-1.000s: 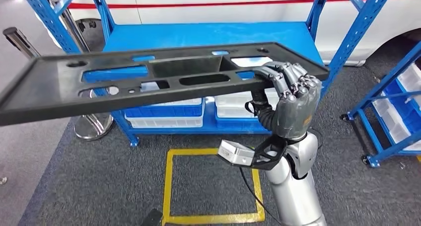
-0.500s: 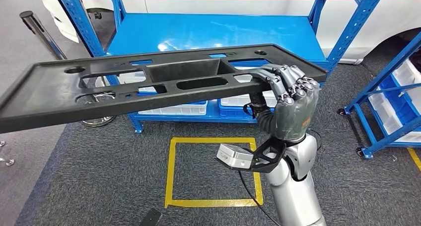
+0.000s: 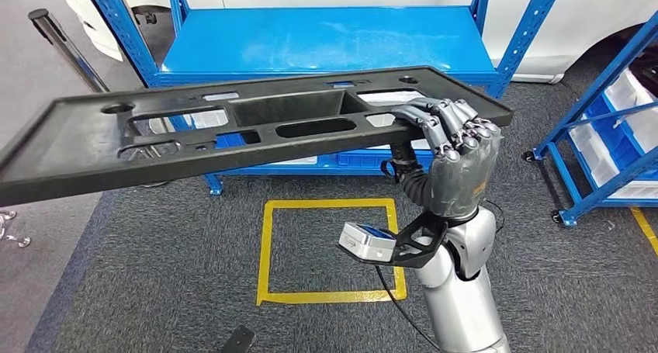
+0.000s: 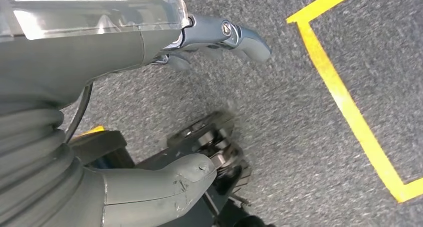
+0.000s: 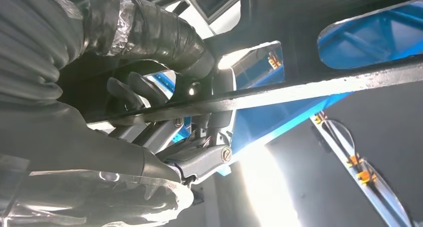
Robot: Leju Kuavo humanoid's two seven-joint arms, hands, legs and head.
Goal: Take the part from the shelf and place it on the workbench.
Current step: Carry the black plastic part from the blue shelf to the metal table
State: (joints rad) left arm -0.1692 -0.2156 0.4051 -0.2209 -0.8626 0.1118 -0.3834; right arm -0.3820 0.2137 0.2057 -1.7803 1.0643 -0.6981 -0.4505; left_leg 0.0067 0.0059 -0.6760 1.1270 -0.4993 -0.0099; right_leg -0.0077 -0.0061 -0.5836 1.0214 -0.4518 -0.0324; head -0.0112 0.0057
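Right hand (image 3: 459, 167) — fingers (image 3: 442, 128) curled over black part's (image 3: 233, 132) edge, held level before blue shelf (image 3: 326, 43); left hand (image 4: 149, 62) empty, fingers apart.

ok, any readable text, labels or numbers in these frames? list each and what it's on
None readable.
Black part held by the right hand: no label or marking seen.
Blue shelf: no signs or tags visible.
White vehicle behind the shelf: just a red stripe, no lettering in view.
Yellow floor square: plain tape outline, no characters.
Left hand: no text.
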